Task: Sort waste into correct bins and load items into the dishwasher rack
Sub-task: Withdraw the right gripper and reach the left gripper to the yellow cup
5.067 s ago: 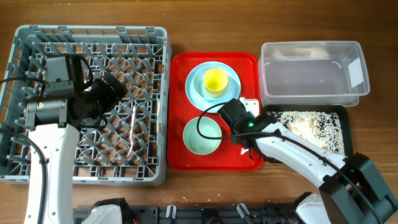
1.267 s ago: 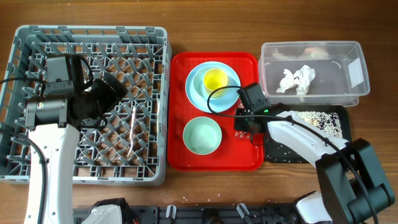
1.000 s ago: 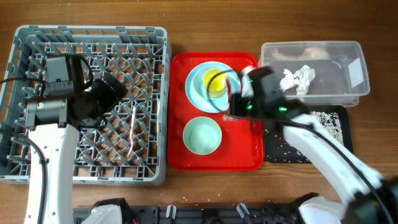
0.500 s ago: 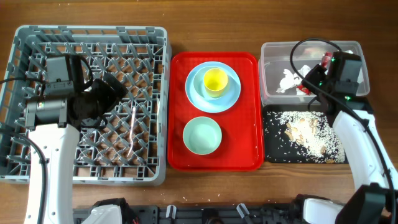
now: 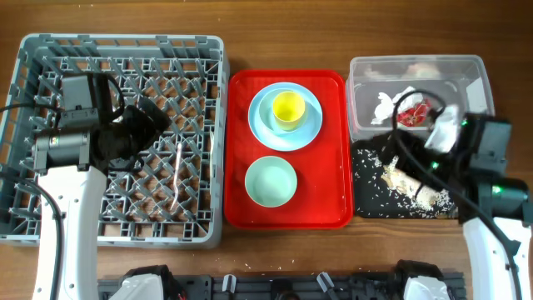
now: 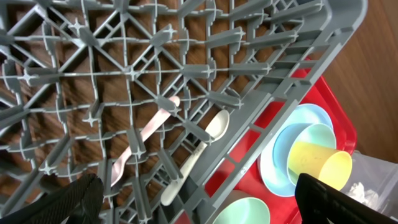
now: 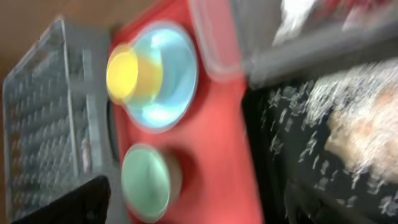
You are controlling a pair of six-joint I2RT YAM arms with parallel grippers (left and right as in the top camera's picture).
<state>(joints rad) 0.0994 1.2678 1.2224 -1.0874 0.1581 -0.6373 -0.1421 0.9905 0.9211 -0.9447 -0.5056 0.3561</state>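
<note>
Over black tray [image 5: 360, 208] edge beside clear tub [image 5: 416, 60] w/ R gripper [image 5: 445, 127], fingers wide, empty; above rack [image 5: 125, 46] w/ L gripper [image 5: 158, 123], wide too (nothing held).

Left arm [image 5: 83, 150] hangs over the dishwasher rack's [image 5: 200, 83] left half, so that side is blocked from above. The right-hand rows of pegs stand exposed, with only the white cutlery [image 5: 176, 167] lying between them. Just a thin strip of worktop [image 5: 283, 25] separates rack and red tray [image 5: 333, 192]. On the tray, yellow cup [image 5: 288, 108] on blue plate [image 5: 265, 125] fills the far half and green bowl [image 5: 271, 182] the near half, with bare red along the right edge. Right arm [image 5: 491, 179] overhangs the black tray's [image 5: 371, 196] right end and the clear tub's [image 5: 416, 67] near right corner.
</note>
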